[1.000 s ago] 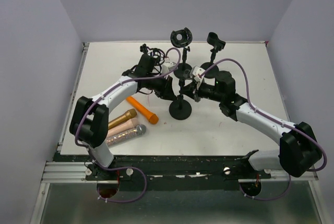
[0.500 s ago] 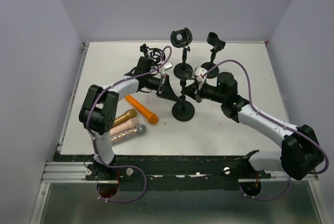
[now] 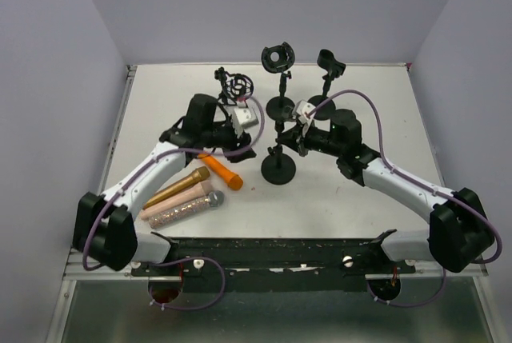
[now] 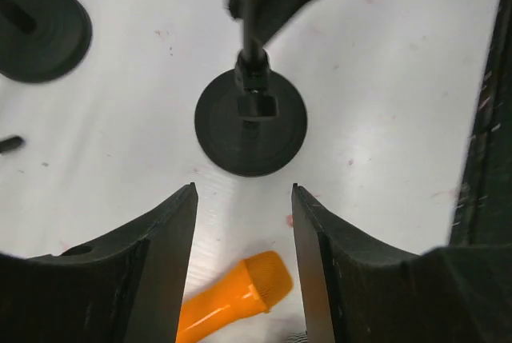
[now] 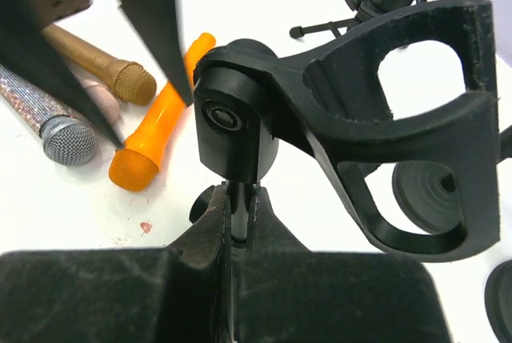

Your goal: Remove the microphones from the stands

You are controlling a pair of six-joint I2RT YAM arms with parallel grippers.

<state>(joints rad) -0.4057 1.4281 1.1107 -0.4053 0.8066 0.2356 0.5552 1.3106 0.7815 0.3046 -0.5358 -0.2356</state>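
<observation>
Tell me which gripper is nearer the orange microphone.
Left. The left gripper hovers open over the orange microphone; the right gripper is shut on the stand, farther away.

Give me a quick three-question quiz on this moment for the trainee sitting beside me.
1. True or false: the left gripper is open and holds nothing.
2. Multiple choice: the right gripper is shut on A) the shock mount, B) the stand's pole, C) nothing.
3. Short answer: how many microphones lie on the table?

Key
1. True.
2. B.
3. Four: the orange microphone, the gold microphone, the pink microphone and the silver microphone.
</observation>
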